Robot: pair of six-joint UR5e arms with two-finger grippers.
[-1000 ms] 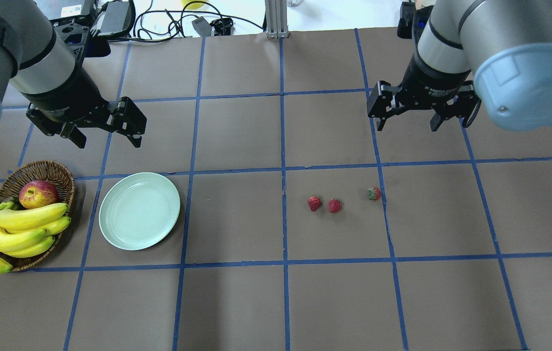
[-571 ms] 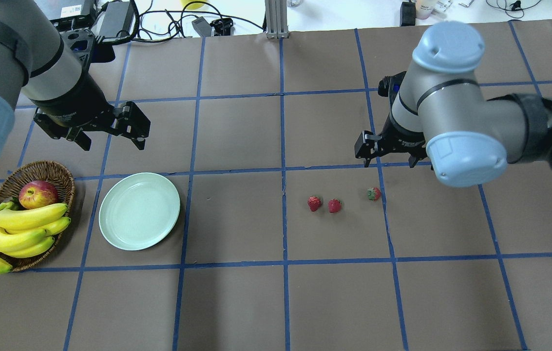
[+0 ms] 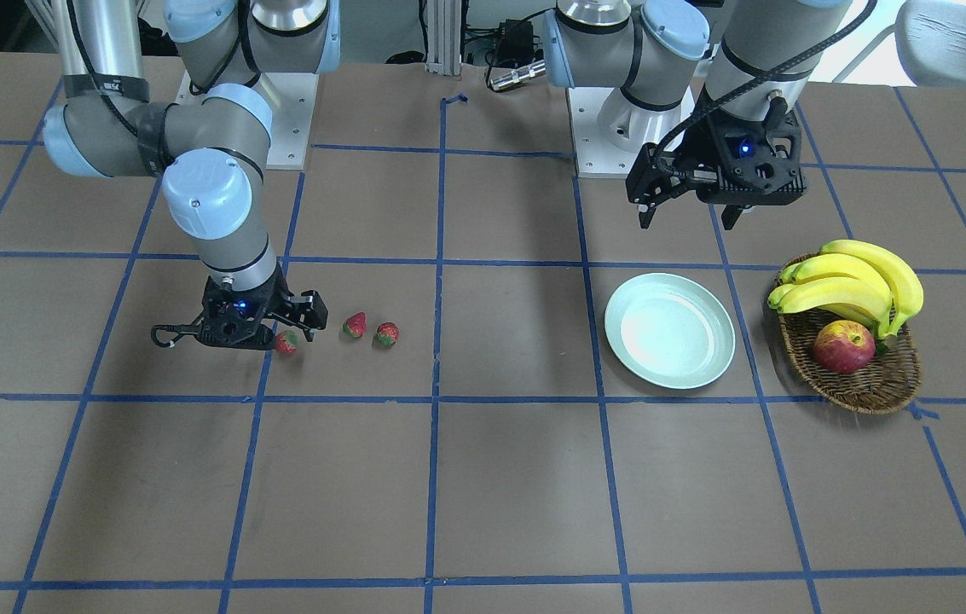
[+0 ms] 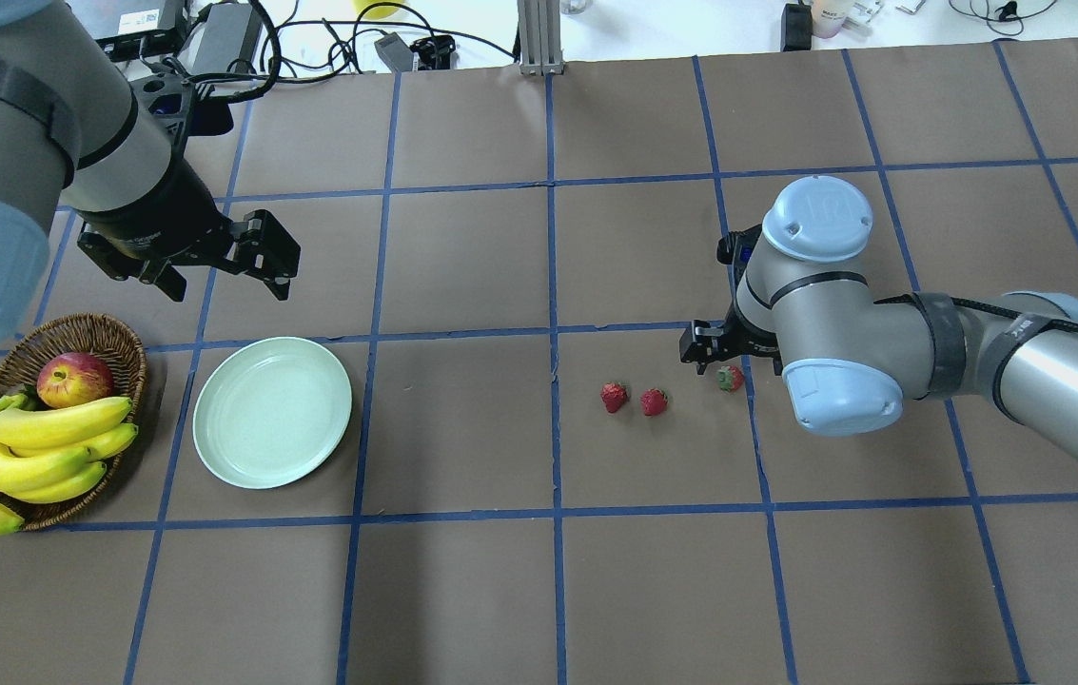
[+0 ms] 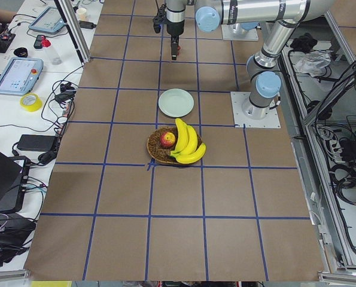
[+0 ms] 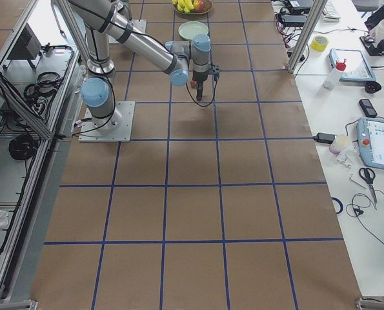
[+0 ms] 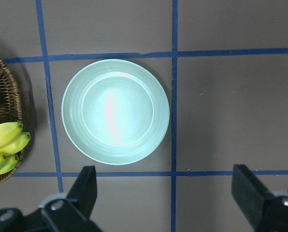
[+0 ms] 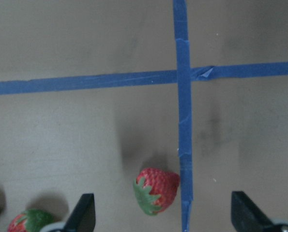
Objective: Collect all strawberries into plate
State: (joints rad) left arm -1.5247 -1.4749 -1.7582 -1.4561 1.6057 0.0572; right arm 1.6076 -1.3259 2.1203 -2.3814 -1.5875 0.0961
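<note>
The counter (image 4: pixel 462 428) is brown paper ruled into squares by blue tape, with cables (image 4: pixel 310 38) strewn along its far edge. At the left a wicker basket (image 4: pixel 110 333) holds bananas (image 4: pixel 44 438) and an apple (image 4: pixel 74 378). Just beside it lies the plate (image 4: pixel 272 412), bare, and the left gripper (image 4: pixel 226 283) hovers beyond it with jaws wide apart. The strawberries (image 4: pixel 614 396) lie on the counter well right of the plate. The right gripper (image 4: pixel 727 360), a second ago high above them, has come down over the third strawberry (image 4: pixel 731 378), jaws apart on either side and seemingly not touching it.
</note>
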